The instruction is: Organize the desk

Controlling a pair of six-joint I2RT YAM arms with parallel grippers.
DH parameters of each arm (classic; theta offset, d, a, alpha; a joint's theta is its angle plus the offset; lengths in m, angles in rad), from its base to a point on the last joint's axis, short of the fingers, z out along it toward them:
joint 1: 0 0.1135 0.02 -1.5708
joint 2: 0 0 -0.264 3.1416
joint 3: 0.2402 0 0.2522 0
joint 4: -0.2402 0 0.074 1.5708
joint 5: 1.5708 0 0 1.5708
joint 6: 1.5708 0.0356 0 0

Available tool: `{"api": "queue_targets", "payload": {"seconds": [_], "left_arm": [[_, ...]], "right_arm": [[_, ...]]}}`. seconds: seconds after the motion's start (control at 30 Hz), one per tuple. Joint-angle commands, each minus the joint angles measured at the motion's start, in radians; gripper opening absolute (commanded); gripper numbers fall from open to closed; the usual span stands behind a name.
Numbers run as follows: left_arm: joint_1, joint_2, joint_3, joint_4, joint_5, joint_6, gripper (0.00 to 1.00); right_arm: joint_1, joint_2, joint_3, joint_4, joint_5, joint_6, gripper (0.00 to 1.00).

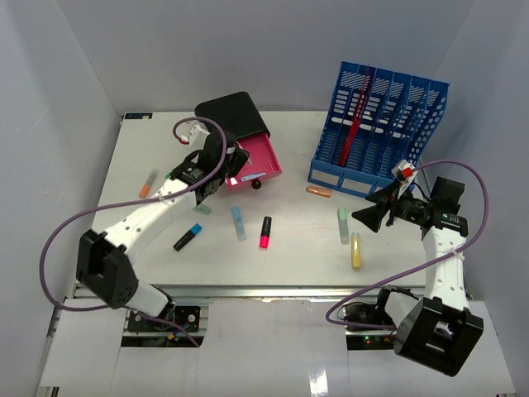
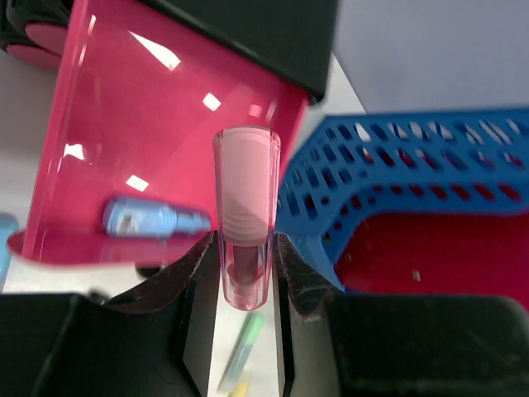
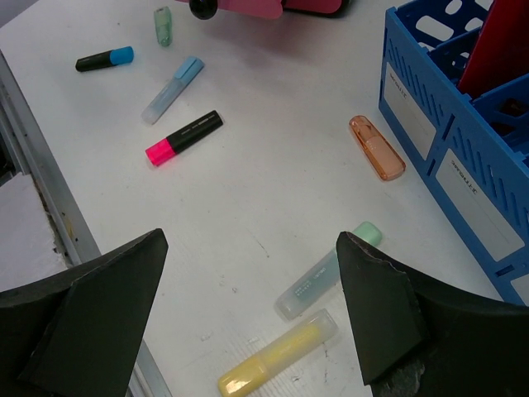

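Left side: the left gripper is closed narrow around the lower end of a pale pink highlighter. It holds it upright above the open pink drawer of the black drawer unit. 1 blue highlighter lies in that drawer, so my guess is the drawer is where the pens are being gathered, and this one is held over it for a drop.

Right side: the right gripper is spread wide and holds nothing. It hangs well above the worktop, in front of the blue file rack. Below it lie a green highlighter and a yellow highlighter, close together and roughly parallel. It is probably lining up on 1 of the 2, but I can't say which.

Worktop: white, filling the space between the grey walls, both arms mounted at its near rail. Loose on it are an orange highlighter just beside the rack's foot, and further left a black-and-pink marker, a light blue highlighter and a black-and-blue marker.

Tidying looks early — most pens are out.
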State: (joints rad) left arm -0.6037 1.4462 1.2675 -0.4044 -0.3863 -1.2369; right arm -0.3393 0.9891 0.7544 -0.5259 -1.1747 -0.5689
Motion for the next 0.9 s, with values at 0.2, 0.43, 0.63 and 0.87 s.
{"api": "queue_targets", "payload": {"seconds": [0.2,0.43,0.63,0.87], "left_arm": [[0.11,0.228,0.179,0.005,0.07,-0.199,0.25],[0.113,0.259,0.165,0.005,0.11,-0.212,0.58],[0.113,0.206,0.117,0.033,0.13,-0.182,0.79],[0.114,0.08,0.053,0.105,0.196,-0.008,0.79]], "right_arm": [[-0.001,0.011,-0.004,-0.006,-0.021,-0.019,0.9],[0.0,0.014,-0.007,-0.02,-0.028,-0.043,0.9],[0.056,0.033,0.006,-0.126,-0.063,-0.207,0.9],[0.335,0.005,0.0,-0.193,0.156,-0.625,0.92]]}}
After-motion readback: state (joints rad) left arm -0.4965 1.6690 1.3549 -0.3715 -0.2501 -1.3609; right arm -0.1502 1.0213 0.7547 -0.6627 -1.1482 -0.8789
